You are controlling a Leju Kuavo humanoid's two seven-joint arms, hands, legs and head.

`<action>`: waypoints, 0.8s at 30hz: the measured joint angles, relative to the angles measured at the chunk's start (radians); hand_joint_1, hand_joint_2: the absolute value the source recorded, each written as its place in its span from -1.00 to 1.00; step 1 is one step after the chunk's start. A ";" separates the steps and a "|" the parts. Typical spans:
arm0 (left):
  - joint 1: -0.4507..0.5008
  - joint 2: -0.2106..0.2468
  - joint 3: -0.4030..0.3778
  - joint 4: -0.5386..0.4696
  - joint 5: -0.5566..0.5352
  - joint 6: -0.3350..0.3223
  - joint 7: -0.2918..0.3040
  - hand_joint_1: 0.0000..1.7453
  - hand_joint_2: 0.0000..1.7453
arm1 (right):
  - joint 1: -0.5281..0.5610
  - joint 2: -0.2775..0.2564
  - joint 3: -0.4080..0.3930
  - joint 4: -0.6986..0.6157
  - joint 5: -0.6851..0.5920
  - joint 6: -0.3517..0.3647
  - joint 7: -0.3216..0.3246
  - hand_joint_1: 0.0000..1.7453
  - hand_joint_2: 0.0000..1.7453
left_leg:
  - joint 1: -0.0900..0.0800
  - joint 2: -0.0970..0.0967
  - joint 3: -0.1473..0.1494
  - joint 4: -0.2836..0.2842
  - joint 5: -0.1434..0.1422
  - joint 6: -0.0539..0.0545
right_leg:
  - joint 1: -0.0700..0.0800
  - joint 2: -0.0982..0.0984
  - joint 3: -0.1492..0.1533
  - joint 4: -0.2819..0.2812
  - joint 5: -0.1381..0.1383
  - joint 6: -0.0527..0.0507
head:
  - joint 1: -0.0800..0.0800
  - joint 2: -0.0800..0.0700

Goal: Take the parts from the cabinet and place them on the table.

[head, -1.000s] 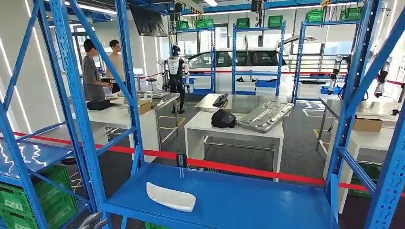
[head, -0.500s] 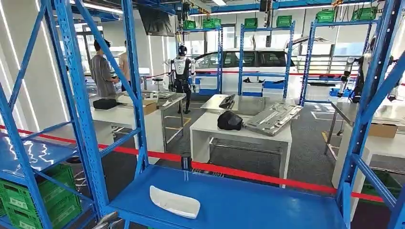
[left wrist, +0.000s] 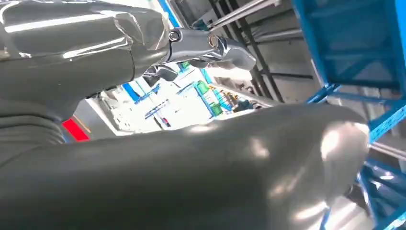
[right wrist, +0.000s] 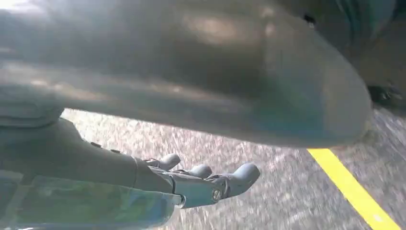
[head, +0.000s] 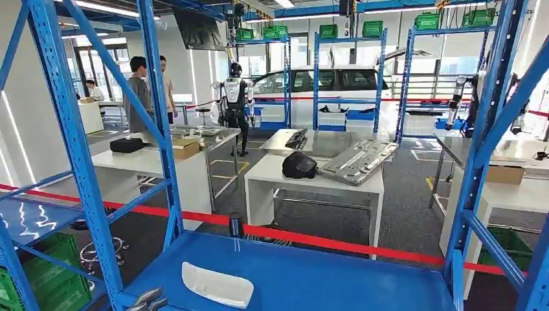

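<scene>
One white part (head: 217, 285) lies flat on the blue shelf (head: 324, 275) of the cabinet, toward the near left, nothing touching it. Left hand (head: 147, 300): silver fingertips poke up at the shelf's near left edge, just beside the part but apart from it; in the left wrist view the left hand (left wrist: 210, 48) reaches out with the fingers (left wrist: 234, 50) stretched and apart, holding nothing, with the thick thumb across the foreground. Right hand (right wrist: 206, 184) hangs over grey floor near one yellow floor line (right wrist: 354, 191), fingers extended side by side with small gaps, nothing in them. One red barrier tape (head: 336, 243) runs behind the shelf. Three white tables sit beyond it: centre table (head: 311, 178) carries one black rounded item (head: 299, 165) and one large grey metal panel (head: 359, 159); left table (head: 155, 162) carries one black flat item (head: 127, 144) and one cardboard box (head: 184, 148). Three people (head: 139, 91) stand far left. Two other humanoid robots stand in the back, one near one white car (head: 336, 81) and one at the right. Green crates (head: 55, 278) sit low at left.
</scene>
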 joint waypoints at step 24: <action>0.027 -0.039 0.042 -0.042 -0.025 -0.020 -0.002 -1.00 -1.00 | -0.024 -0.038 0.000 -0.001 0.021 0.005 -0.002 -1.00 -1.00 | 0.018 -0.007 -0.069 0.266 -0.149 -0.047 | -0.010 -0.008 -0.038 -0.009 0.040 -0.015 | 0.000 0.002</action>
